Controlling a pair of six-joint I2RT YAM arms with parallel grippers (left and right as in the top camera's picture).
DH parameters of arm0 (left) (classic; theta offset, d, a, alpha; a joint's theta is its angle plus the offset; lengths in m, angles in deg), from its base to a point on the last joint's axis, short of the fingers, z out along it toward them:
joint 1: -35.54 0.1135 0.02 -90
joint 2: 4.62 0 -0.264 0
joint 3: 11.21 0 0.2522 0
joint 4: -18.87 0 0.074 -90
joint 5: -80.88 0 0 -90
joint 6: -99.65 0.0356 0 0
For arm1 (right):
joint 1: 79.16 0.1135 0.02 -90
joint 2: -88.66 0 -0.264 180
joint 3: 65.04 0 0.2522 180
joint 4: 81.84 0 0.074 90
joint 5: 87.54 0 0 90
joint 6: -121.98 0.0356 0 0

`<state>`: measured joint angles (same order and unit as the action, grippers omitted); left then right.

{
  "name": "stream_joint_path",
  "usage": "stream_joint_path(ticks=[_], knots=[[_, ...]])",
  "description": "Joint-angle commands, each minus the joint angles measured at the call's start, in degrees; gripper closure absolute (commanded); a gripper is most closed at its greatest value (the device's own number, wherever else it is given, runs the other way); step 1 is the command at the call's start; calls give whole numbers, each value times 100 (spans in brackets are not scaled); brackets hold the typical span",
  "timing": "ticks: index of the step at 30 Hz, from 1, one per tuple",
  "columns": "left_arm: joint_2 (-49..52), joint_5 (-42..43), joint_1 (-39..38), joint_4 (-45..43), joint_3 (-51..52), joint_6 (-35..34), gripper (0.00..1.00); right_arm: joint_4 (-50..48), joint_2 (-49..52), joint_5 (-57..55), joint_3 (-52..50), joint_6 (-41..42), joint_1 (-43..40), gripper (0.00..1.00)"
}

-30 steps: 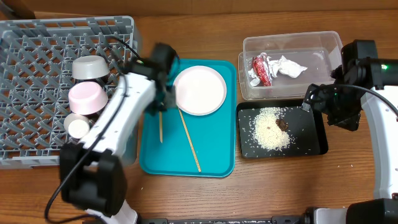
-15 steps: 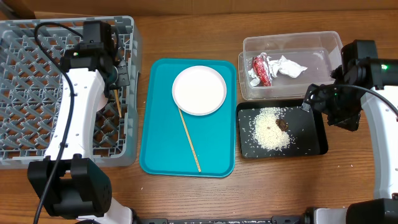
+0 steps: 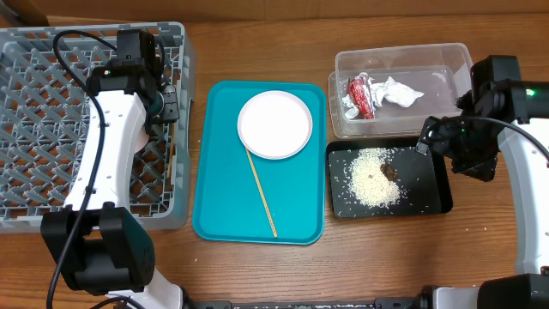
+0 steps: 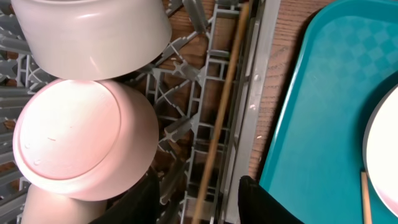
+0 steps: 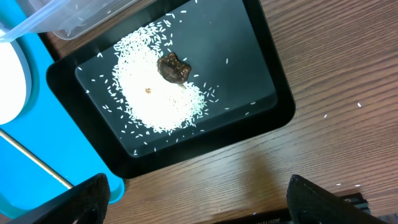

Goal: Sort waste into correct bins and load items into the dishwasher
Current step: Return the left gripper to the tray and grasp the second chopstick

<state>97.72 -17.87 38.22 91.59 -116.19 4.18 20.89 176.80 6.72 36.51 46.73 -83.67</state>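
- Wooden table, brown grain, carries everything.
- Grey dish rack at the left end.
- Teal tray in the middle, just beside the rack.
- Clear tub at the far right.
- Black tray just in front of the tub.
- A few stray rice grains on bare wood, right of the black tray.

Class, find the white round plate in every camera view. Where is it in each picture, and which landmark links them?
Overhead: the white plate sits upper centre, on the teal tray.
Left wrist: only the plate's rim shows, at the right edge, lower half, over the teal tray.
Right wrist: a sliver of plate at the left edge, upper half.
Shared landmark: the teal tray beneath it, visible in all three.
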Motion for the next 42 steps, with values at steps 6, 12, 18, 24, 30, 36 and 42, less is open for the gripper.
stream_joint_path(ticks=[6,12,18,24,30,36,42], knots=[[63,2074,-267,236,20,76,45,-15,-59,-33,39,-20,-11,8],[74,2332,-1093,693,57,-570,43,-13,-59,-33,39,-20,-11,8],[142,1814,-2120,702,518,-1851,36,-11,-59,-33,39,-20,-11,8],[144,1694,-2920,-149,1530,-3062,34,-9,-59,-35,39,-22,-11,8],[144,1276,-3167,-750,2275,-3727,36,-11,-59,-35,39,-22,-11,8],[144,1274,-3163,-1237,2767,-3744,36,-9,-59,-35,39,-22,-11,8],[144,1263,-3163,-1596,3093,-3788,40,-9,-59,-35,39,-22,-11,8]])
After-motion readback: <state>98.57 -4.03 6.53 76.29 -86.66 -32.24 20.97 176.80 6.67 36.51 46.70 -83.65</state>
